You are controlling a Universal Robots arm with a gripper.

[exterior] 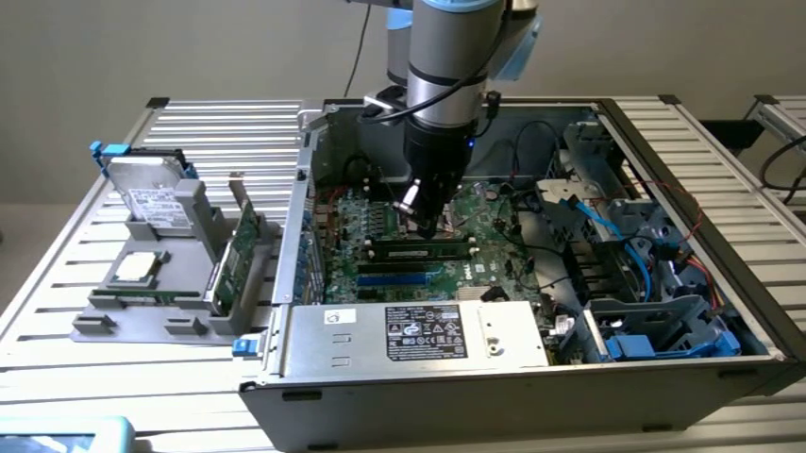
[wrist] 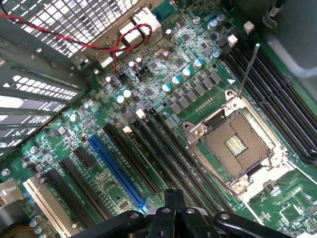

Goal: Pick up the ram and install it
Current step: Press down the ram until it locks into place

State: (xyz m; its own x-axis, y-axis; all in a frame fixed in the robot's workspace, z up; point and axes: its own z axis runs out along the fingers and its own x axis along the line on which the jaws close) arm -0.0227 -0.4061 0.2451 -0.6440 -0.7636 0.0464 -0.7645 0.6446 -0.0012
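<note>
Case front: nearest me in the exterior view I see the open computer case, its grey front wall bare of labels.
Surface: I see the case lying on a slatted metal table whose ribs run out on both sides.
Rack: on the exterior view's left, beside the case, I see a grey parts rack holding a hard drive, a processor lying flat, and a green expansion card standing on edge.
Motherboard: I see the green motherboard flat on the case floor; the wrist view shows its empty processor socket and a blue slot.
Ram: I see the ram lying along a black memory slot at the middle of the board, seated level between the slot's end clips.
Gripper: my gripper is clenched with nothing in it, its tip just above the ram's far edge; in the wrist view its dark fingers sit over the long black slots.
Cables: blue cables and drive bays fill the case on the exterior view's right.
Room: behind the table I see a plain pale wall.
</note>
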